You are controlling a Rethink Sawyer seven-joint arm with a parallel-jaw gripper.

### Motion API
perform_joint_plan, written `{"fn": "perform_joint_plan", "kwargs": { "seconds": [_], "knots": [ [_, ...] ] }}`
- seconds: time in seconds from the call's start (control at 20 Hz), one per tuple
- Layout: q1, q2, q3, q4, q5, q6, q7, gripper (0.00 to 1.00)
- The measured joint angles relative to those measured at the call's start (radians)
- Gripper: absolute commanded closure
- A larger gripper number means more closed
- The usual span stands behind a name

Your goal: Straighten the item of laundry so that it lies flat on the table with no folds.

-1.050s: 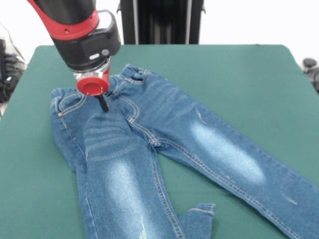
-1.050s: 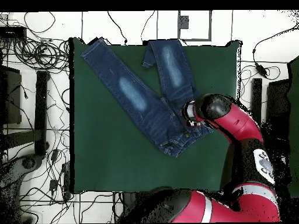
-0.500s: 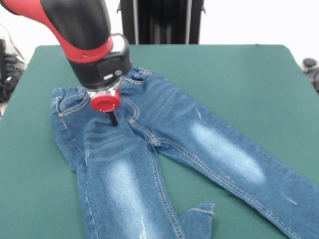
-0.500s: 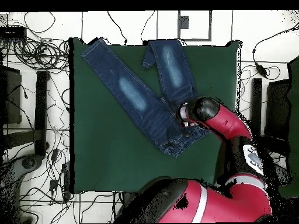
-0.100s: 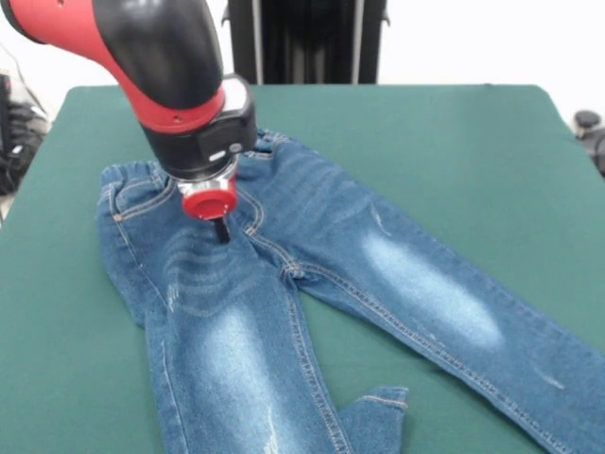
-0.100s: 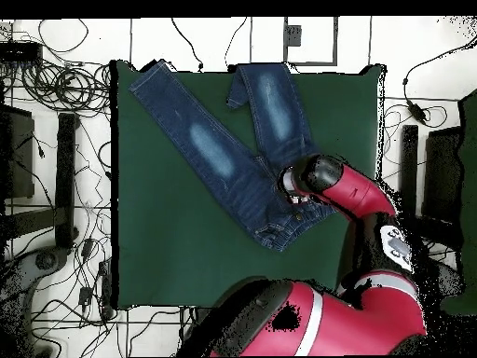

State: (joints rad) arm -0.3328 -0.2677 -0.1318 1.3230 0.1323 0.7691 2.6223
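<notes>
Claw tip down on the upper part of the jeans, just below the waistband.

The gripper [image 5: 221,230] shows only as one thin black tip under a round red collar, its end on or just above the denim; how far apart its fingers stand cannot be told, nor whether it pinches any cloth. Under it the jeans [image 5: 284,284] lie on the green felt-like table [image 5: 454,151], front side up: soft blue denim with pale faded patches on the thighs and fine creases round the tip. The gathered waistband sits just behind the claw. Both legs run away from it toward the camera, spread in a V, and one hem is folded over near the front edge.
</notes>
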Motion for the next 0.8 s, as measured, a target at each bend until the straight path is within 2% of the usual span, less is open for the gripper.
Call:
{"fn": "perform_joint_plan", "kwargs": {
  "seconds": [0.4, 0.45, 0.8],
  "knots": [
    [0.017, 0.020, -0.006, -0.062, -0.056, 0.064, 0.000, 0.00],
    [0.018, 0.022, -0.006, -0.069, -0.062, 0.071, 0.000, 1.00],
    [0.020, 0.031, -0.007, -0.081, -0.081, 0.071, 0.000, 1.00]
  ]
}}
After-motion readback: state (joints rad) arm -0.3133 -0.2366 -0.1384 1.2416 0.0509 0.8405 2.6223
